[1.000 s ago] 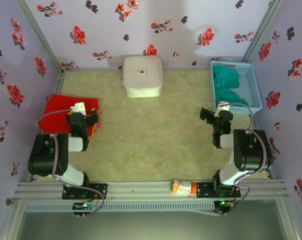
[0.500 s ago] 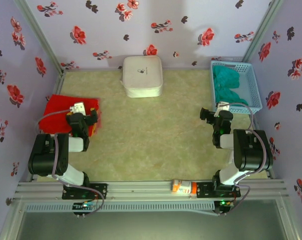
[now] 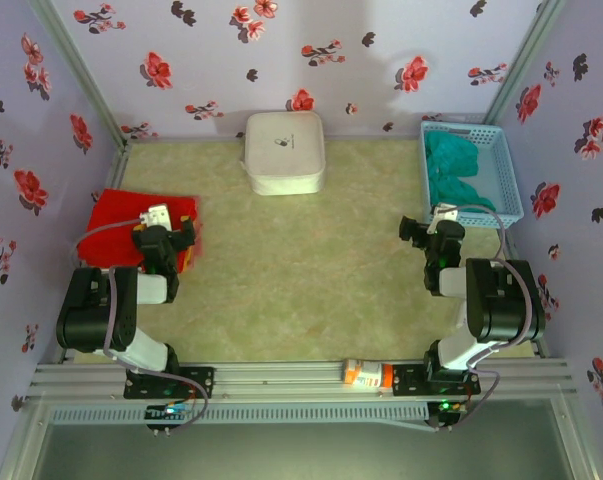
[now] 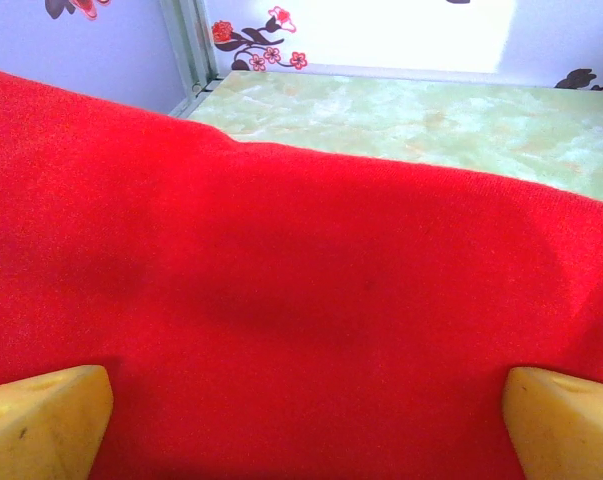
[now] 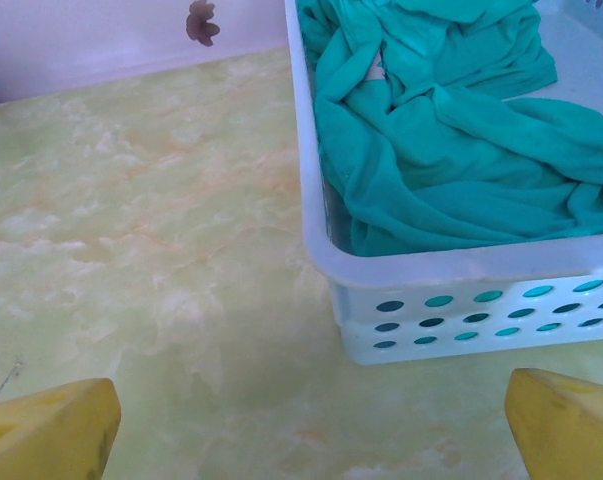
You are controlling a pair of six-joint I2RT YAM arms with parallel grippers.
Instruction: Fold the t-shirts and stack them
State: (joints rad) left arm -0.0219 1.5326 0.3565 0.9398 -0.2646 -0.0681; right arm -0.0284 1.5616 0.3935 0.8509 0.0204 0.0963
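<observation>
Lying at the far left of the surface (image 3: 301, 270), close to the flowered side wall, the red tee (image 3: 121, 212) makes a flat, roughly square heap. The left tool (image 3: 177, 240) hangs over that tee's right edge. From the left wrist its yellow fingers (image 4: 41, 420) stand wide apart at the bottom corners, red cloth spreads across the whole gap between them, and nothing is clamped. Whether the tips touch the cloth I cannot tell. Beyond the cloth's far edge, pale green marbled surface runs to the back wall.

A white box (image 3: 284, 152) with rounded corners sits in the middle at the back, against the wall and well apart from both tees. A small orange and white item (image 3: 367, 374) lies on the rail at the near edge.

The right tool (image 3: 413, 230) sits near the right side, just short of the basket (image 3: 511, 190). Its jaws are also spread wide, with bare surface between them. The light-blue basket stands in the back right corner. The teal tee (image 5: 451, 130) lies crumpled inside it, bunched toward the left wall and rising about level with the rim.
</observation>
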